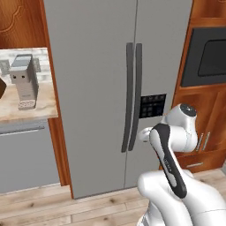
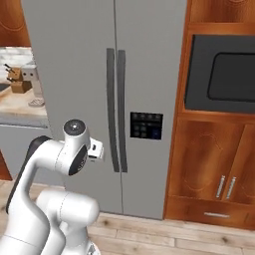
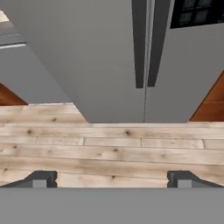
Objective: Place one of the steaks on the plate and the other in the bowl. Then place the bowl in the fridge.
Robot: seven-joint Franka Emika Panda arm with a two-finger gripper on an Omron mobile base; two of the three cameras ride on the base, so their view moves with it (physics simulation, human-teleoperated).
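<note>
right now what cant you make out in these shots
- Fridge inside: both doors closed in both base views, so shelves are hidden.
- Fridge top: cut off by the upper edge in every view.
- Dispenser panel: buttons too small to read.
- Gripper: the hand view shows the fingertips wide apart; in the base views the arm hides only part of it.

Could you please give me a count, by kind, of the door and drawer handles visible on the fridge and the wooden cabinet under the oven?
Dark vertical fridge handles: 2
Silver cabinet door handles under the oven: 2
Silver drawer handle: 1
Total: 5
</note>
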